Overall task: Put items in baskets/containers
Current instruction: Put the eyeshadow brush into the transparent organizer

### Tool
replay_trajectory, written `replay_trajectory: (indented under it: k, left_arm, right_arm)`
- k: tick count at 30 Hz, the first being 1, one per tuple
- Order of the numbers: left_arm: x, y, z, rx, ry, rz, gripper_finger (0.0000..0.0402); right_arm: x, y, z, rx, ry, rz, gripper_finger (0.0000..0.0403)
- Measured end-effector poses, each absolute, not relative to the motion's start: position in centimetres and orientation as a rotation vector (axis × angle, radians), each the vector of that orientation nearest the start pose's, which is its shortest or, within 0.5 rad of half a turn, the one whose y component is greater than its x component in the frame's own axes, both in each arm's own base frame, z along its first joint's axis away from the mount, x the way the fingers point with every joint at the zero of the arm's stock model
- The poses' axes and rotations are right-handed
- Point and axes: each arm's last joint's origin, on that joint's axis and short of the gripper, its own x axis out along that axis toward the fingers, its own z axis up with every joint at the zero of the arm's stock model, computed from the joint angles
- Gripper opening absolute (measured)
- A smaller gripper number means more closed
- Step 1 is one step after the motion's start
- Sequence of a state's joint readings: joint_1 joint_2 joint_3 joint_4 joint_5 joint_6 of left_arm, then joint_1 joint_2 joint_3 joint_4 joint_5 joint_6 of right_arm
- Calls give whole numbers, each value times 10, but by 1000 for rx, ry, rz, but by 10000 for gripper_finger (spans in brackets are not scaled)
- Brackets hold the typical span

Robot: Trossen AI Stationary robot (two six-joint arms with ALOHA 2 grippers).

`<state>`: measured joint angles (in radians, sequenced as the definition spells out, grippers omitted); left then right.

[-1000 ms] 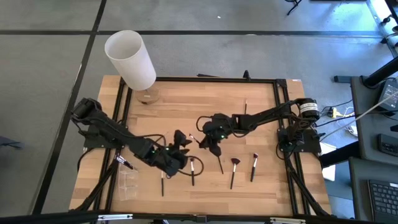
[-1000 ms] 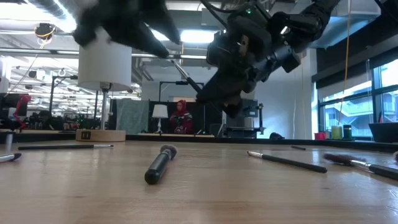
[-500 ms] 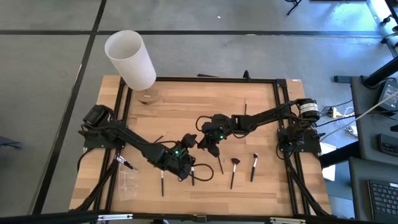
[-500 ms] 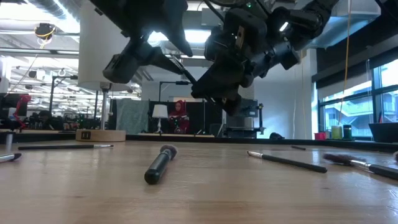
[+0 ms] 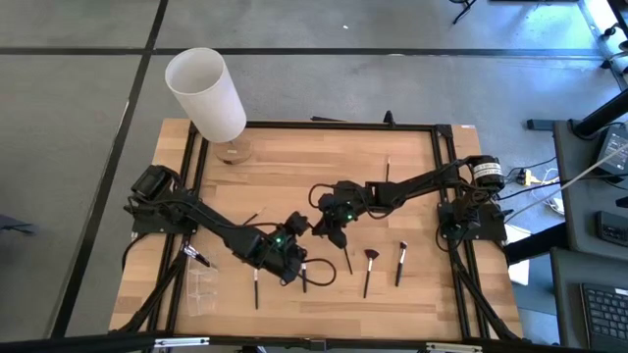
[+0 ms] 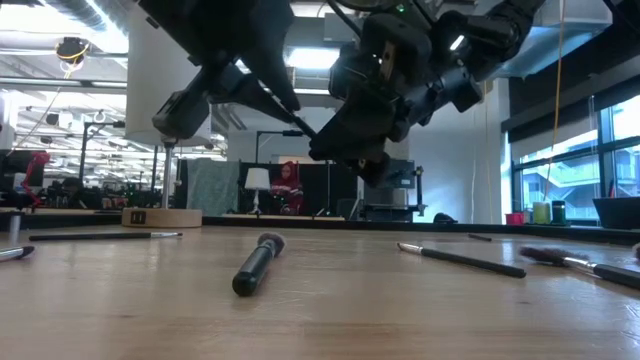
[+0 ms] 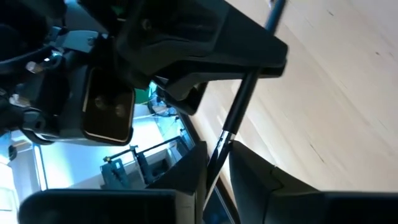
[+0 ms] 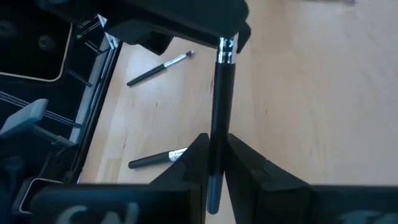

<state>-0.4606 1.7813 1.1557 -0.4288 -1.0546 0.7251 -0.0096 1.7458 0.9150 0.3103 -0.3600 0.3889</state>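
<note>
**Thin brushes want a mid-handle pinch**

Both hands meet over the middle of the surface (image 5: 412, 157). The right hand (image 8: 214, 171) is clamped on a dark brush (image 8: 219, 106), gripping it low on the handle so the silver ferrule points away toward the other arm. The left hand (image 7: 217, 165) is likewise closed on a thin dark brush (image 7: 239, 112), which runs up between its fingers.

More brushes lie loose: a fan brush (image 5: 369, 267) and a neighbour (image 5: 400, 259) to the right, two short ones (image 5: 257, 284) near the front edge. The clear container (image 5: 202, 289) sits at the front left, hard to pick out against the wood.

These brushes look light, stiff and smooth, so they probably roll or pivot in a grip. Holding near the handle's middle, clear of the soft tuft, seems safest. The container looks light too and may slide if bumped.
</note>
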Motion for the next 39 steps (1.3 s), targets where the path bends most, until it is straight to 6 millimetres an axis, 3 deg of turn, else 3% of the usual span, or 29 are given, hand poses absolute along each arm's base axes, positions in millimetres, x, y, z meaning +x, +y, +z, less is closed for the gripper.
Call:
replay_trajectory:
  k: [12,24,30,34,39]
  left_arm:
    - [317,-134,193,1355,1004,274,53]
    - [287,-141,185,1327,1144,195,53]
    - [276,-143,182,1247,1209,172,49]
    - [268,-145,179,1043,1283,140,37]
    - [261,-148,180,546,1331,330,27]
  right_arm:
    - [359,6,177,459,556,205,52]
    - [362,4,183,432,483,214,186]
    - [360,-1,181,437,505,214,204]
    - [352,-9,187,421,553,282,204]
    - [338,-10,197,257,619,203,204]
